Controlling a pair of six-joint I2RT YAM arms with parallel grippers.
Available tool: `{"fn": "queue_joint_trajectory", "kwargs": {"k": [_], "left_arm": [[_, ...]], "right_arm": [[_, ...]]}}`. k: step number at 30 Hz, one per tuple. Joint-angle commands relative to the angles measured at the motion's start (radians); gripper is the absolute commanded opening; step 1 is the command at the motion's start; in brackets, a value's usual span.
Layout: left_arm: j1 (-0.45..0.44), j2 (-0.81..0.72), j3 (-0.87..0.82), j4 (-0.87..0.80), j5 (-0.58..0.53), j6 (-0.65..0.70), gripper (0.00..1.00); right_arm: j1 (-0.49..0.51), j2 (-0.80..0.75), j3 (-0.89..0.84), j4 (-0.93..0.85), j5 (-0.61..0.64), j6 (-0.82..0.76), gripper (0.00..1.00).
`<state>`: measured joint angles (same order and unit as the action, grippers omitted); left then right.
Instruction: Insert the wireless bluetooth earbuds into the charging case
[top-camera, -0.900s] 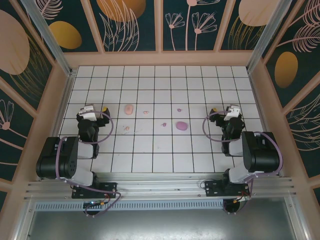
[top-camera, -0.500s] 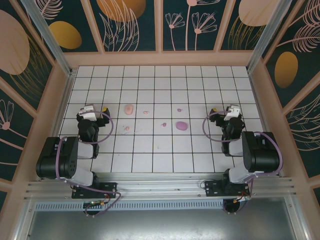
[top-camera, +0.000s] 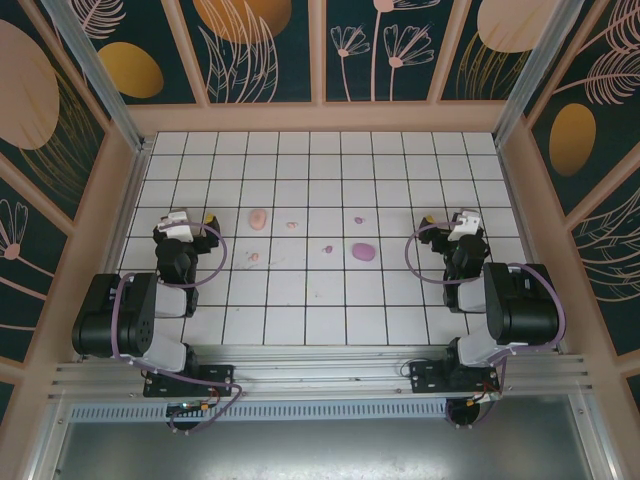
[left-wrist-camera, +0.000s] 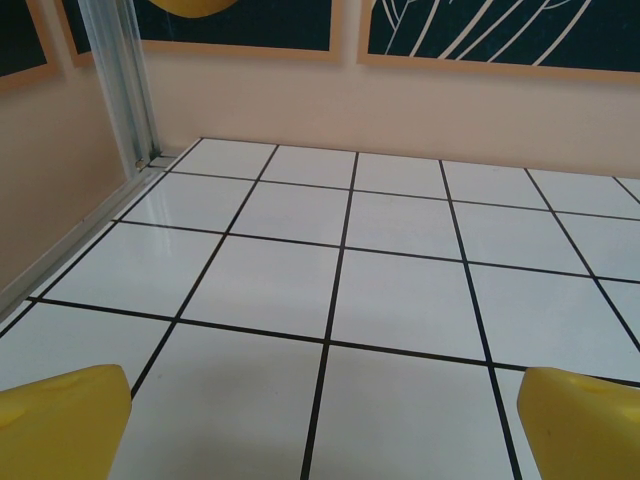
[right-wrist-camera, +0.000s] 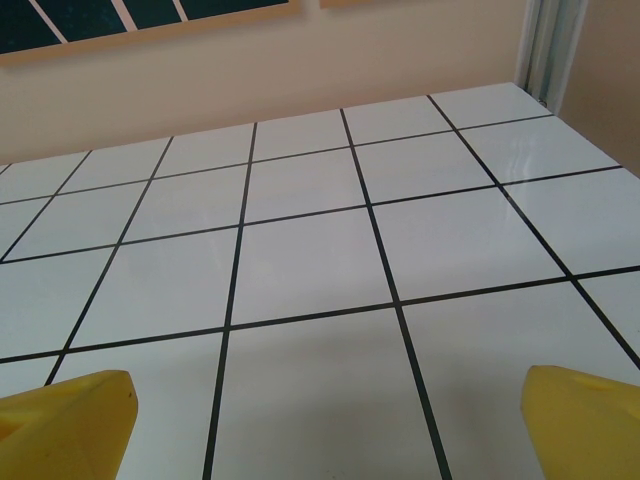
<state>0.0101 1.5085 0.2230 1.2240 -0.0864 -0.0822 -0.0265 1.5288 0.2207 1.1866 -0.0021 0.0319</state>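
table tiles (left-wrist-camera: 400, 290): white, glossy, smooth, catching reflections
corner post (left-wrist-camera: 125, 80): bare metal, ribbed, dull sheen
left gripper pads (left-wrist-camera: 60, 420): yellow, matt, plastic-looking
pink case (top-camera: 258, 218): smooth, plastic-looking
back wall (left-wrist-camera: 300, 100): peach, matt, flat

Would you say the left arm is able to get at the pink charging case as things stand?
Probably yes: the pink charging case lies on bare tiles right of the open left fingers, with nothing between them.

Pieces lying on the table (top-camera: 400, 170).
Two pink earbuds (top-camera: 292, 225) are sitting near a pink case (top-camera: 258, 218), purple earbuds (top-camera: 328, 249) near a purple case (top-camera: 364, 251).
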Motion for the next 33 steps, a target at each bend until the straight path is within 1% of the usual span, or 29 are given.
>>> {"fn": "queue_joint_trajectory", "kwargs": {"k": [1,20,22,23,25,27,29,31,32,33], "left_arm": [[-0.005,0.01,0.018,0.038,0.004,0.01,0.98],[-0.006,0.008,0.015,0.042,0.005,0.01,0.99],[-0.005,-0.001,0.018,0.031,0.052,0.024,0.98],[-0.006,-0.003,0.035,-0.005,0.038,0.02,0.99],[-0.004,-0.016,0.033,-0.009,0.007,0.007,0.99],[-0.004,-0.058,0.049,-0.068,-0.003,0.002,0.98],[-0.004,-0.108,0.069,-0.151,-0.028,-0.012,0.99],[-0.004,-0.161,0.084,-0.221,-0.022,-0.017,0.99],[-0.003,-0.195,0.101,-0.286,-0.018,-0.027,0.98],[-0.003,-0.225,0.124,-0.361,-0.006,-0.032,0.98]], "right_arm": [[-0.01,0.01,0.018,0.05,-0.021,-0.013,0.99],[-0.01,0.01,0.019,0.048,-0.023,-0.013,0.99],[-0.009,0.01,0.017,0.051,-0.021,-0.013,0.99],[-0.01,0.009,0.016,0.053,-0.022,-0.013,0.99],[-0.009,-0.001,0.015,0.045,-0.036,-0.016,0.99],[-0.009,-0.048,0.027,-0.007,-0.071,-0.032,0.99],[-0.009,-0.107,0.067,-0.137,-0.094,-0.032,0.97],[-0.007,-0.166,0.118,-0.288,-0.146,-0.03,0.91],[0.005,-0.202,0.139,-0.364,-0.158,-0.037,0.87],[0.028,-0.244,0.148,-0.424,-0.145,-0.051,0.86]]}}
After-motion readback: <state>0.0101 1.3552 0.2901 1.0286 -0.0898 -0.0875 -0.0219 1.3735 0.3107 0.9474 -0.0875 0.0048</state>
